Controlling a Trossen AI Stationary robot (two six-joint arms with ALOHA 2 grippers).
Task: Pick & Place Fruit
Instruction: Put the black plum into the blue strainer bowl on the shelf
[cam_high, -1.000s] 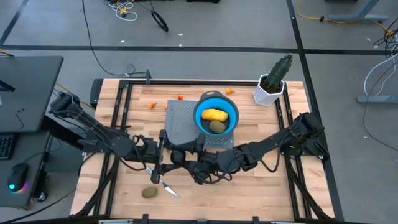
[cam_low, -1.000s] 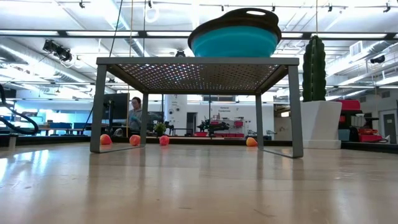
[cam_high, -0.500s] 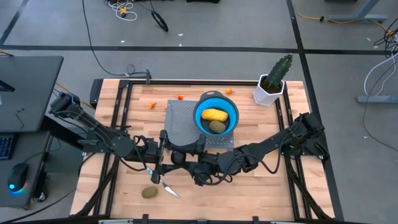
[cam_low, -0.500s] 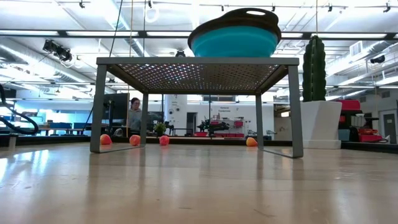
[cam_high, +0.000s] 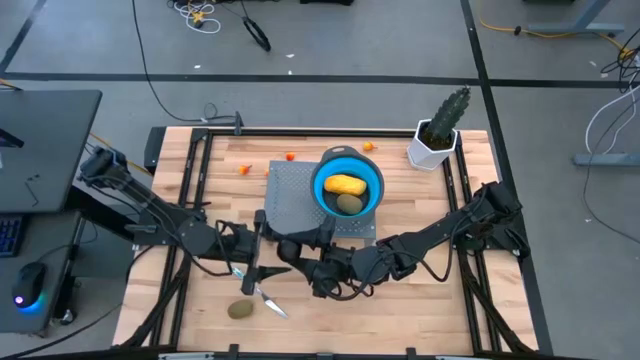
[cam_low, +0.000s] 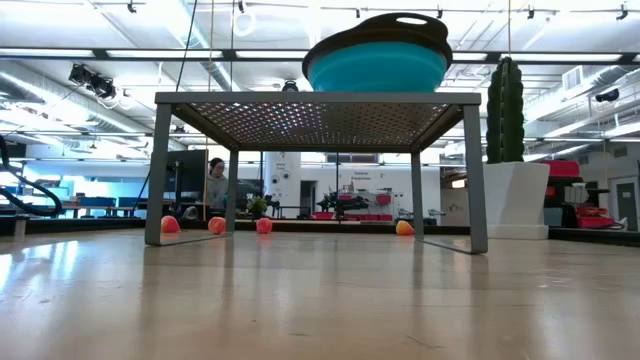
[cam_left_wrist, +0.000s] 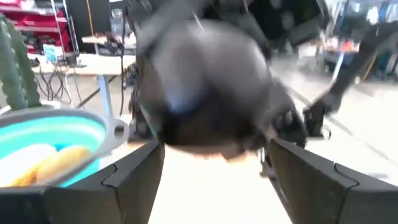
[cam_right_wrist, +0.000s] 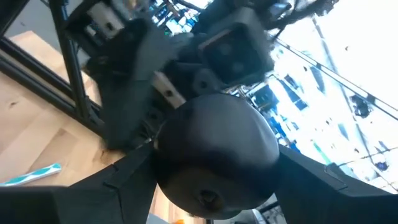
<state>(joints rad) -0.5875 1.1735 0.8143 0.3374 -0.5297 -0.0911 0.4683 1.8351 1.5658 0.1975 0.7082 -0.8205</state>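
Right now the dark round fruit (cam_right_wrist: 214, 155) sits between the right gripper (cam_high: 297, 262)'s jaws, filling the gap from finger to finger, so these jaws are grasping it above the bench (cam_high: 420, 300). The left gripper (cam_high: 268, 268) faces it just beside; the same fruit looms close before its jaws, which stand spread apart on either side without clearly touching. An olive-brown oval (cam_high: 239, 310) lies on the bench near the knife (cam_high: 262, 293). The blue bowl (cam_high: 330, 165) holds a yellow-orange oval (cam_high: 344, 185).

Grey floor (cam_high: 380, 50) with cables, bright ceiling lights (cam_low: 110, 55).
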